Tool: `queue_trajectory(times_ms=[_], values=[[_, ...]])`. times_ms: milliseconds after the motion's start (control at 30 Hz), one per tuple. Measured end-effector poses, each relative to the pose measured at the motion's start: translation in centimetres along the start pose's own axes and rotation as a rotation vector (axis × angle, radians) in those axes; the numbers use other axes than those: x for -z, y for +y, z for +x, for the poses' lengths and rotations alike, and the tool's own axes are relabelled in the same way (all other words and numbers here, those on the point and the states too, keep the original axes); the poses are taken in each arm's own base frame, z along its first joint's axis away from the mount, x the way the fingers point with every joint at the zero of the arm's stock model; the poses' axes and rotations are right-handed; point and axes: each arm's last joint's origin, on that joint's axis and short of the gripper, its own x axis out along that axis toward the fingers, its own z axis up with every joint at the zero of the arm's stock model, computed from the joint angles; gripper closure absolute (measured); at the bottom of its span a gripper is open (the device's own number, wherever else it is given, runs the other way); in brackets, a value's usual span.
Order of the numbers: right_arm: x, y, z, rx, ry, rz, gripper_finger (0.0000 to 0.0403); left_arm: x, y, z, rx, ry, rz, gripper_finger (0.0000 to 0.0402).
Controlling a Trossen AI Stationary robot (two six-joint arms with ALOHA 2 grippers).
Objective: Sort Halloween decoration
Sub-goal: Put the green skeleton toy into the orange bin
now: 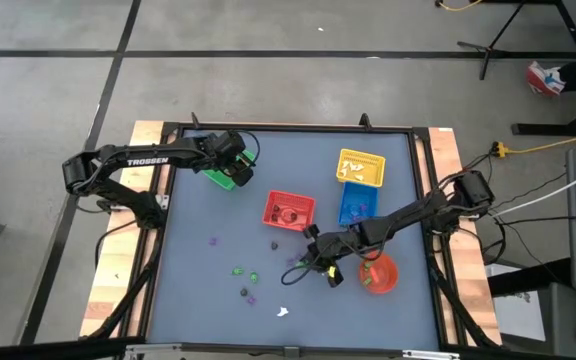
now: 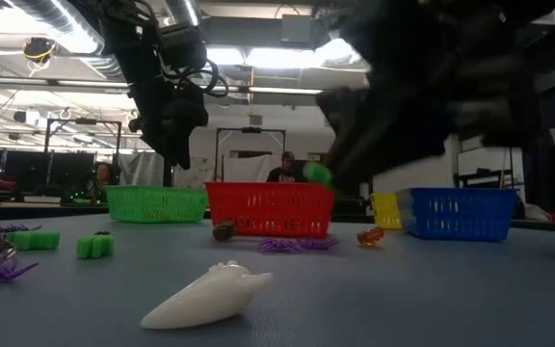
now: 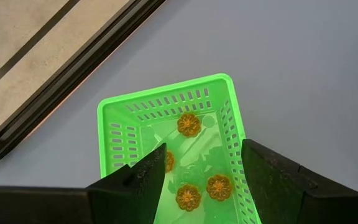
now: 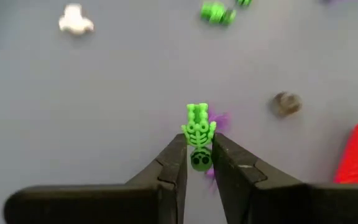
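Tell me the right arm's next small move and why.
Probably lift and carry toward a basket. The right gripper is shut on a green skeleton trinket just above the table, near the red basket. Which basket takes it is unclear; the green basket holds orange pieces.

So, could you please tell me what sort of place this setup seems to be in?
Probably a robotics lab or workshop: the framed table stands on a bare concrete floor, ceiling ducting runs overhead, and people sit at benches behind it.
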Motion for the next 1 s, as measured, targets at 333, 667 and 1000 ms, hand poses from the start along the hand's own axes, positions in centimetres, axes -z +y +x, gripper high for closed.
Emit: queue_trajectory(times_ms=[333,667,1000], values=[[-2.3,-0.4,-4.9,-0.038,-0.083,0.062,0.0331,0.0,0.0,0.0,0.000,0.000,0.000,0.0209],[-2.8,0.2,-10.5,-0.227,-0.050,0.322,0.0331,0.0,0.0,0.0,0.000,0.000,0.001,0.0209],[-0.9,2.4,-12.6,-0.357,0.223,0.463,0.0331,0.0,0.0,0.0,0.000,0.000,0.000,0.0209]])
